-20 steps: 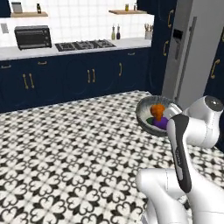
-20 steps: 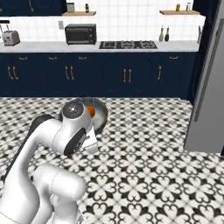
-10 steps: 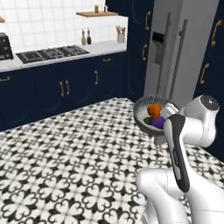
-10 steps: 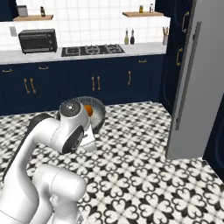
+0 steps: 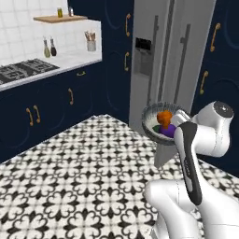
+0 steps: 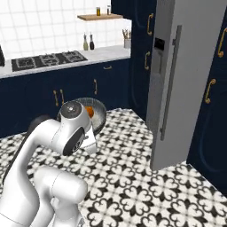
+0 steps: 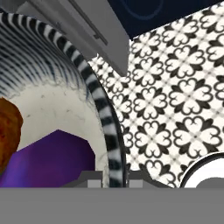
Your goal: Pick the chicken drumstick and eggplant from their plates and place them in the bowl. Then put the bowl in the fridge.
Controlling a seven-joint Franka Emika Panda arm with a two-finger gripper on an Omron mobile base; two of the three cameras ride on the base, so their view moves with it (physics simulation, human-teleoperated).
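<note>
Closest to the cameras, the white arm (image 5: 196, 154) rises from the base and folds forward over the black-and-white patterned floor (image 5: 84, 172). At its end the hand (image 7: 114, 177) is pinched tight on the rim of the bowl (image 5: 158, 122), the striped edge passing between the two dark tips in the hand view. That bowl hangs in the air above the floor, tilted slightly, level with the arm's upper joint. Inside it lie both foods: the chicken drumstick (image 5: 164, 116), orange-brown, sits on top, and the eggplant (image 5: 168, 129), dark purple, lies just below it, the two touching. In the hand view the drumstick (image 7: 8, 131) is at the left edge and the eggplant (image 7: 48, 159) fills the bowl's lower part against the pale inner wall. From the right base view the bowl (image 6: 98, 116) shows partly behind the arm's joint, with a patch of orange at its rim.

Just beyond the bowl stands the fridge (image 5: 172, 60), grey, its right-hand door open, long vertical handles and a dark dispenser panel (image 5: 142, 63) facing the robot. Navy cabinets (image 5: 116, 51) flank it on both sides. Farther left, the bench (image 5: 70, 63) carries a stove top (image 5: 23, 70), two bottles (image 5: 49, 47) and a utensil holder (image 5: 91, 44), under a wooden shelf (image 5: 60, 18).
</note>
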